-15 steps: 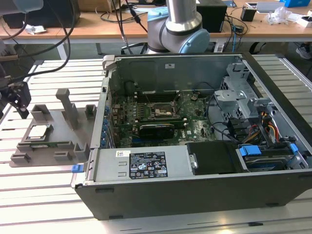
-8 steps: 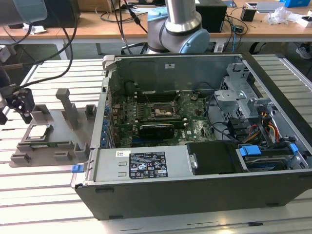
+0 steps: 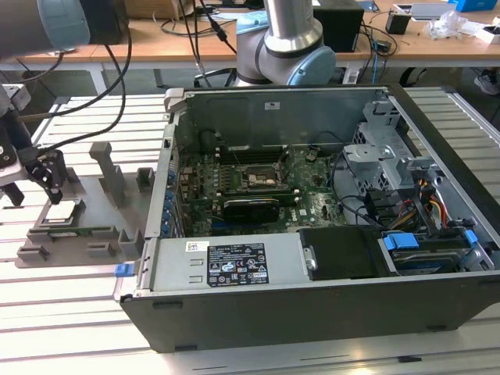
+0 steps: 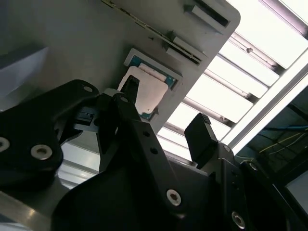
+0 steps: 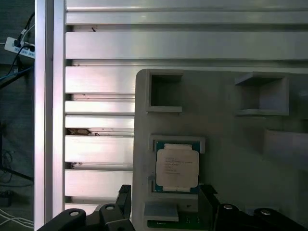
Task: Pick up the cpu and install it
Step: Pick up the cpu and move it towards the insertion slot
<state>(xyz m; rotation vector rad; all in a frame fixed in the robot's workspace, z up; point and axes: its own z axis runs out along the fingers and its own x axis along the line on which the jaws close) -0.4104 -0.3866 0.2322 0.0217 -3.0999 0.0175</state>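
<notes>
The cpu (image 3: 62,211) is a small silvery square chip lying flat in a recess of the grey plastic tray (image 3: 94,195), at the exterior view's left. My gripper (image 3: 33,187) hangs just above it, open and holding nothing, with one black finger near the chip and the other out past the tray's edge. In the first wrist view the cpu (image 5: 177,166) sits just ahead of my gripper (image 5: 166,195). The second wrist view shows the cpu (image 4: 147,91) close by one fingertip (image 4: 129,89) of my gripper (image 4: 166,113). The motherboard socket (image 3: 262,176) lies inside the open computer case (image 3: 234,266).
Upright grey blocks (image 3: 105,168) rise from the tray beside the cpu. The case's side wall (image 3: 168,180) stands between the tray and the motherboard. A drive cage and cables (image 3: 406,195) fill the case's right side. The table is slatted metal (image 3: 70,312).
</notes>
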